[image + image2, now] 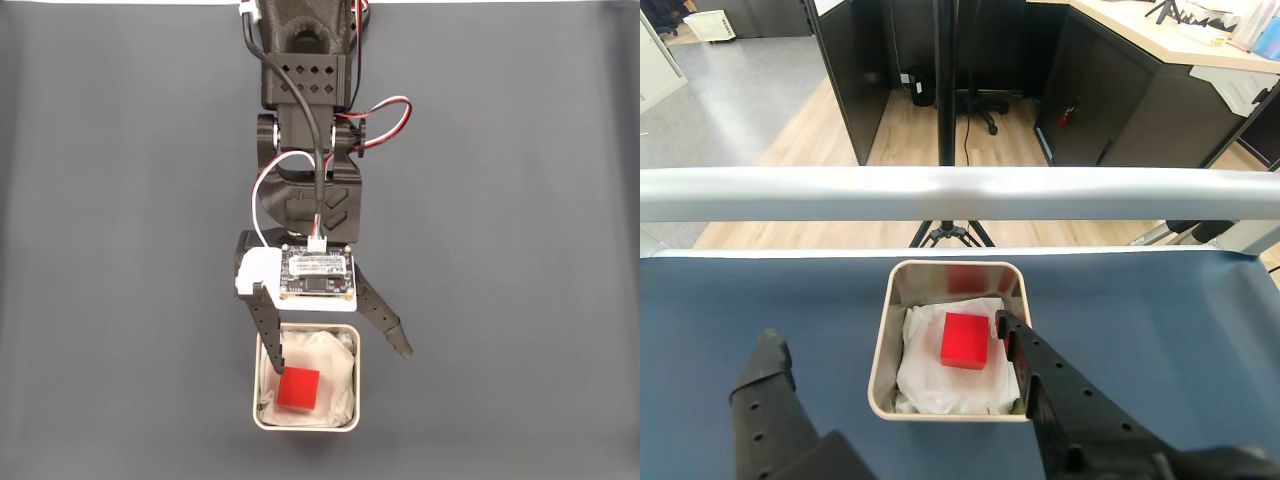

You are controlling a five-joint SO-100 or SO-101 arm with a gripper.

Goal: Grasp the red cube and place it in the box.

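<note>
While hand (340, 360) hangs open, red cube (298, 388) sits inside box (356, 380); paper lining (335, 395) beneath.

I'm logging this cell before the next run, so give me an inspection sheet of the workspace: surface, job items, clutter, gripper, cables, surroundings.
Surface: dark grey table, bare around the box.
Job's things: red cube lies inside the white box, on its crumpled white paper lining.
Clutter: nothing seen.
Gripper: gripper open, above the box; one finger reaches down inside the box beside the cube, the other is outside the rim.
Cables: black cable and red-and-white wires run along the arm, clear of the box.
Surroundings: the wrist view shows a metal rail, a wooden floor and dark cabinets beyond the table.
</note>
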